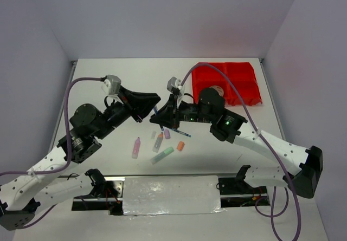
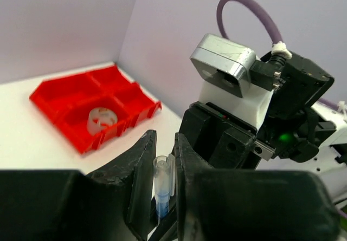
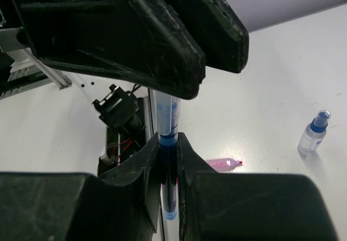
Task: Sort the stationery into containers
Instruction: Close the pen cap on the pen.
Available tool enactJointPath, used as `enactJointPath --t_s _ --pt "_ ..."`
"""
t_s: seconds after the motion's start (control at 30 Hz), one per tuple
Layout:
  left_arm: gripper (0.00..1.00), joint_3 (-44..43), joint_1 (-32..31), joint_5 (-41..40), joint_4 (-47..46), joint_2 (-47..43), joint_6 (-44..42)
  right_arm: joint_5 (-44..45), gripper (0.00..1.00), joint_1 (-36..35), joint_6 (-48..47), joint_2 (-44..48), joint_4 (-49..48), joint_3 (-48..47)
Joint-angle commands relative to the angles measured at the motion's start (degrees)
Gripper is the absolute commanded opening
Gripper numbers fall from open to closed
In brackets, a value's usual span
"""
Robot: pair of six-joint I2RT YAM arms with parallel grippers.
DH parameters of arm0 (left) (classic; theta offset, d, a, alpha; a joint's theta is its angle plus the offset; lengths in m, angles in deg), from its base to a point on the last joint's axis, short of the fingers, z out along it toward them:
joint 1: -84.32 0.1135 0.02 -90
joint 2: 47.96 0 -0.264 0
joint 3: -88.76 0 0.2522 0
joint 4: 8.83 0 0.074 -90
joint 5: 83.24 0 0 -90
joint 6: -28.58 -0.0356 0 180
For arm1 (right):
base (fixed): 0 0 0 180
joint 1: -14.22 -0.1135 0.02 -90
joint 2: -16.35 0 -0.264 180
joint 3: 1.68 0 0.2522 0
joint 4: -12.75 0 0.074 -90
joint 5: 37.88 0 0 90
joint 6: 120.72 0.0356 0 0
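Left hand [image 2: 164, 143]: fingers parted around the clear upper barrel of a pen [image 2: 161, 182], which was held roughly upright above the middle of the worktop [image 1: 108, 73].

Right hand [image 3: 168, 141]: met the left from the opposite side, its fingers pinching the same pen lower down, at the blue section.

Probable reason for the meeting: a pass from one hand to the other. The red bins [image 1: 255, 97] sat on the right arm's side, in the far right corner close to the worktop's far and right edges. One tape roll [image 2: 101, 119] lay in a bin.

Unsorted, on the worktop just nearward of the hands:
- second pen [image 1: 176, 132]
- pink highlighter [image 1: 135, 147]
- green highlighter [image 1: 162, 155]
- orange-tipped highlighter [image 1: 158, 142]
- purple piece [image 1: 167, 134]
- orange piece [image 1: 180, 146]
- blue-capped bottle [image 3: 314, 134]

Room: the bins stood near the hands, with a short stretch of worktop between. The right arm [image 1: 271, 143] folded back across that stretch, so a lift and swing looked needed. Wider room lay to the left.
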Motion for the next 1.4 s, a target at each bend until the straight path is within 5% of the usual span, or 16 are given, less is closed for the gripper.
enactJointPath --t_s 0.0,0.07,0.2,0.43,0.63,0.87,1.03,1.33,1.37 --pt "0.32 -2.3 -0.2 1.6 12.1 0.8 -1.0 0.7 0.0 0.1 0.3 3.9 -12.3 1.0" --pt "0.36 -3.2 -0.2 1.6 9.9 0.3 -0.6 3.0 0.0 0.1 0.6 3.6 -11.2 2.0" --pt "0.82 -5.8 -0.1 3.7 9.0 0.7 -1.5 1.7 0.0 0.1 0.9 3.7 -10.3 3.2" --pt "0.91 -6.8 -0.1 10.2 6.5 -1.3 -2.6 -6.9 0.0 0.3 1.0 3.6 -7.2 2.0" --pt "0.82 -3.4 -0.1 25.5 -1.1 -5.8 -5.9 -25.3 0.0 1.6 2.3 1.3 -6.1 -0.1" --pt "0.62 -4.7 -0.2 25.9 1.4 -4.1 -6.1 -26.2 0.0 1.7 2.5 3.3 -5.5 -0.3" --pt "0.59 -4.7 -0.2 26.7 0.3 -2.0 -5.0 -25.6 0.0 1.7 1.9 3.1 -3.7 -1.5" --pt "0.0 -4.7 -0.1 30.7 -0.8 1.0 -3.2 -23.6 0.0 2.4 2.0 1.9 -3.9 -3.5" --pt "0.0 -4.4 -0.1 30.8 -1.1 1.0 -2.8 -22.3 0.0 3.0 2.5 2.0 -4.4 -3.7"
